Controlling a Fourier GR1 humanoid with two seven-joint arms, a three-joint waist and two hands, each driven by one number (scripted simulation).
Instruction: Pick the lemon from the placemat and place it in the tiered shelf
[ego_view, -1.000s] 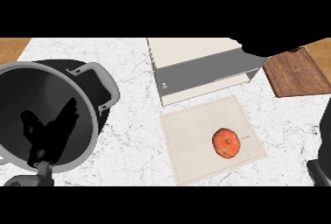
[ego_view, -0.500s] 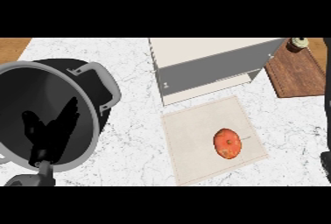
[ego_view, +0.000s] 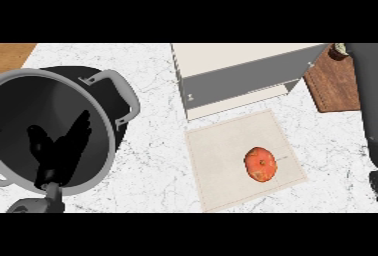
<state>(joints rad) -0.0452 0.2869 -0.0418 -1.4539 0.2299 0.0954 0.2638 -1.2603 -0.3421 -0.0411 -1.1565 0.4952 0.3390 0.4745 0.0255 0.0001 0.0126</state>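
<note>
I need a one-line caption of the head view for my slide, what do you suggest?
Orange-red fruit lying on the beige placemat below the tiered shelf, left hand resting open over the large black pot.

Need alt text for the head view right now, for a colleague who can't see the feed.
An orange-red lemon lies untouched on a beige placemat on the marble counter, just in front of the tiered shelf. The left hand, fingers straight, shows over a large black pot at left; a grey forearm runs down the right edge.

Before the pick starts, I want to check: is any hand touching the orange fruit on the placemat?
Apart. In the head view the fruit lies alone on the placemat; the left hand shows over the pot.
</note>
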